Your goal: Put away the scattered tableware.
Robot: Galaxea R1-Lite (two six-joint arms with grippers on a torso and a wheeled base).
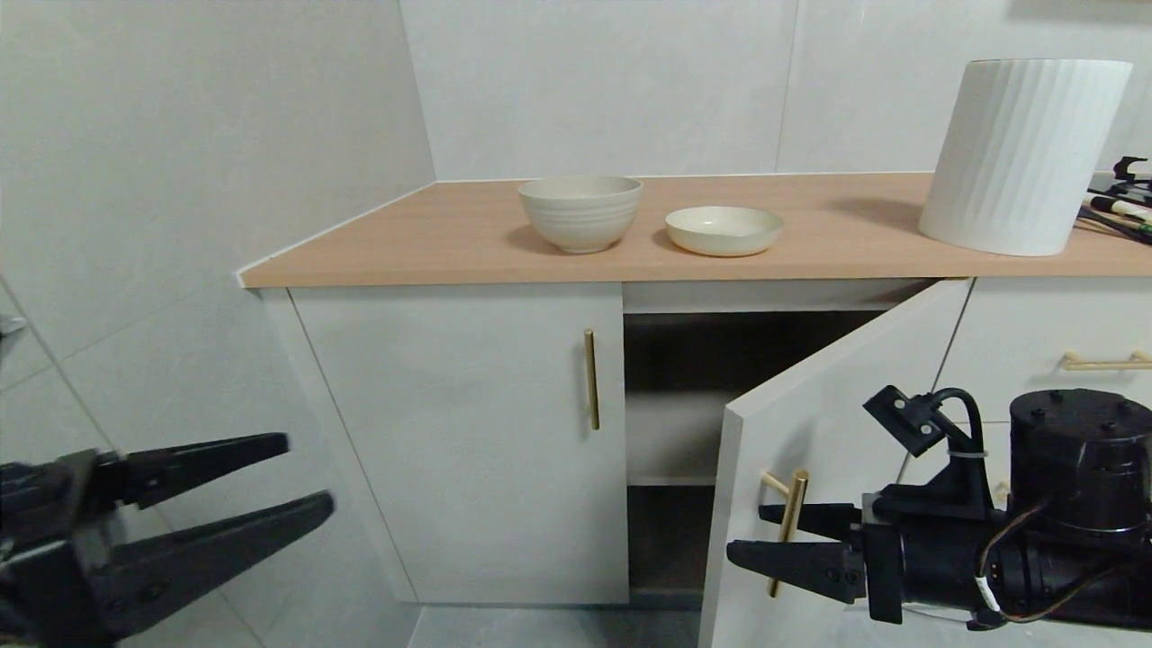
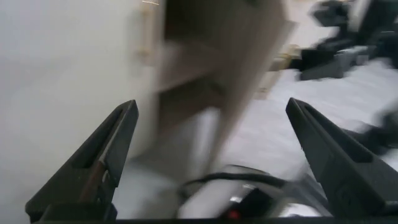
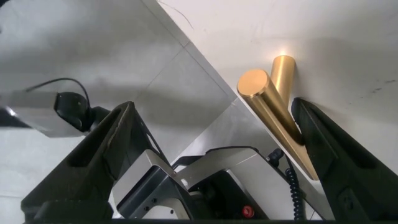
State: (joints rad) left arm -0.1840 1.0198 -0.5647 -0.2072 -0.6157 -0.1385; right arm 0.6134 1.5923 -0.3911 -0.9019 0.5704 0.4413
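Note:
A deep cream bowl (image 1: pixel 580 211) and a shallow cream dish (image 1: pixel 724 229) stand side by side on the wooden counter (image 1: pixel 432 243). Below them the cabinet's right door (image 1: pixel 810 423) hangs open, showing a dark interior with a shelf (image 1: pixel 670 436). My right gripper (image 1: pixel 765 538) is open low at that door, one finger on each side of its brass handle (image 1: pixel 789 526). In the right wrist view the handle (image 3: pixel 270 102) lies between the fingers (image 3: pixel 329 149), close to one of them. My left gripper (image 1: pixel 309 472) is open and holds nothing, low at the left, facing the shut left door.
A tall white ribbed container (image 1: pixel 1021 153) stands on the counter at the right, with dark pens or tools (image 1: pixel 1120 207) behind it. The shut left door has a vertical brass handle (image 1: pixel 590 378). A drawer handle (image 1: pixel 1107 363) is at the far right. Tiled walls close off the left side and the back.

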